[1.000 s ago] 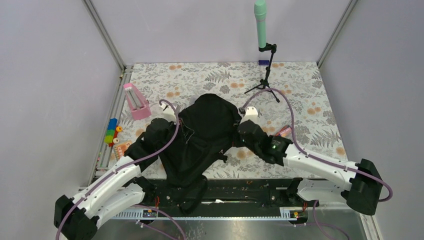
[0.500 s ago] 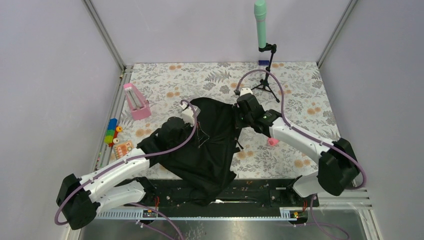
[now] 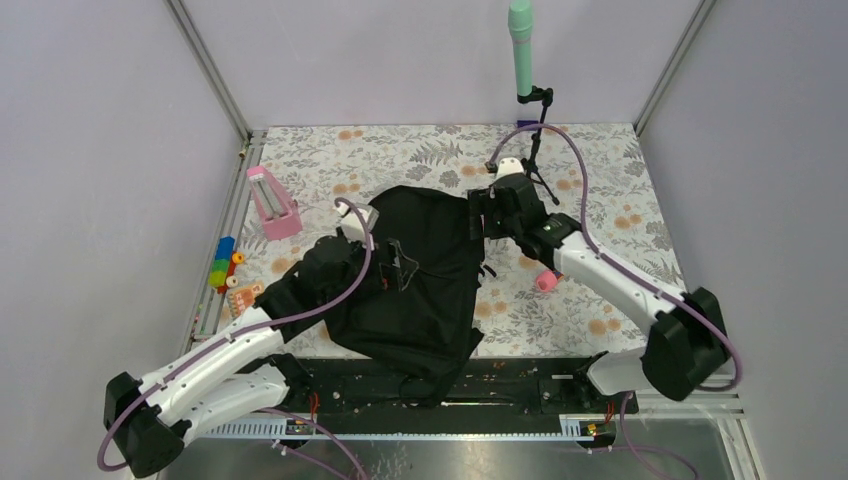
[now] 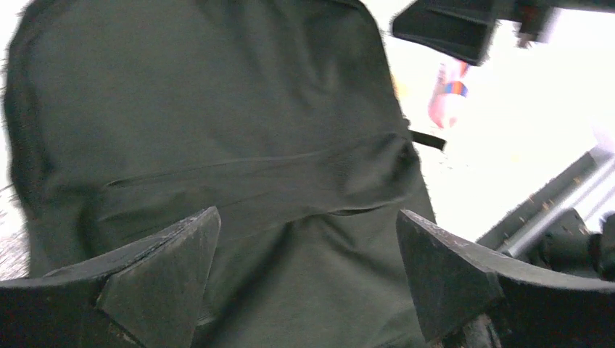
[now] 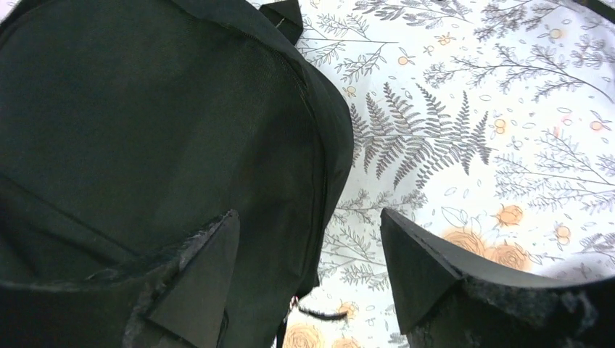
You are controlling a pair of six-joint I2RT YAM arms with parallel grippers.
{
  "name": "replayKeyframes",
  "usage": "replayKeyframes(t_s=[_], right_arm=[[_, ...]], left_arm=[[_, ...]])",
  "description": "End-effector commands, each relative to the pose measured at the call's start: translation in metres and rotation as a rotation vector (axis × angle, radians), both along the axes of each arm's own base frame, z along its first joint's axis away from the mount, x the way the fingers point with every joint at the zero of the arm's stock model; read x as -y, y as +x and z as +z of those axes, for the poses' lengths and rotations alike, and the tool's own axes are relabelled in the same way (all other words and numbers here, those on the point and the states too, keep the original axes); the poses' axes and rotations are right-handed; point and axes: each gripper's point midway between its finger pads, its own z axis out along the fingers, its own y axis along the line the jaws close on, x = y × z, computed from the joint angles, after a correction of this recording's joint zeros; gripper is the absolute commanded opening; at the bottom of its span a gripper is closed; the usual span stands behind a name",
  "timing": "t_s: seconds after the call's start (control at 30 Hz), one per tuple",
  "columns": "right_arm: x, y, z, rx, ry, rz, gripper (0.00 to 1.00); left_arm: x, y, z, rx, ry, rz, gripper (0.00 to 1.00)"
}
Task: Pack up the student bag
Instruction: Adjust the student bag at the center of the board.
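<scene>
The black backpack (image 3: 425,280) lies flat in the middle of the desk (image 3: 620,180), its lower end draped over the near edge. The left pincer (image 4: 306,214) gapes wide just above the fabric, gripping nothing. The right pincer (image 5: 308,217), jaws apart, is at the backpack's far right corner, also empty.

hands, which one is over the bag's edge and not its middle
The right hand: one finger is over the bag, the other over the floral cloth. The left hand shows only bag between its fingers.
</scene>
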Motion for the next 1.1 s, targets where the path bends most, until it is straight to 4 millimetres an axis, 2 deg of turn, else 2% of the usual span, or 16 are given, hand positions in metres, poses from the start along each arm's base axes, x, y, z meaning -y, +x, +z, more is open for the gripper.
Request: replayKeyframes(t_s=[0.0,0.07,0.13,0.2,0.3,0.43,0.57,0.7,0.83,0.93,1.07], right_arm=[[0.015,-0.015,0.027,0.077,0.044,-0.023,0.8],[0.019,-0.025,0.025,0.066,0.068,-0.035,0.8],[0.02,-0.035,0.023,0.056,0.101,-0.031,0.8],[0.022,-0.046,0.023,0.046,0.129,-0.028,0.8],[0.029,-0.059,0.017,0.024,0.151,-0.04,0.8],[0.036,-0.072,0.01,0.017,0.175,-0.06,0.8],[0.046,-0.083,0.007,0.001,0.168,-0.082,0.79],[0.055,-0.092,0.01,0.009,0.163,-0.086,0.79],[0.05,-0.098,0.009,0.011,0.178,-0.039,0.79],[0.032,-0.106,0.011,-0.008,0.25,0.047,0.76],[0.015,-0.117,0.012,-0.042,0.342,0.113,0.72]], left_arm=[[-0.043,0.012,-0.029,-0.064,0.051,0.2,0.97],[-0.054,0.013,-0.038,-0.094,0.041,0.244,0.96],[-0.064,0.014,-0.048,-0.122,0.042,0.287,0.91],[-0.072,0.014,-0.054,-0.141,0.05,0.318,0.74],[-0.075,0.013,-0.056,-0.144,0.044,0.323,0.6],[-0.075,0.012,-0.061,-0.147,0.046,0.308,0.46],[-0.071,0.008,-0.068,-0.181,0.048,0.276,0.23],[-0.07,0.001,-0.065,-0.198,0.047,0.254,0.01],[-0.069,-0.004,-0.055,-0.175,0.027,0.227,0.0],[-0.057,-0.013,-0.046,-0.178,-0.024,0.15,0.0],[-0.038,-0.029,-0.045,-0.227,-0.058,0.021,0.0]])
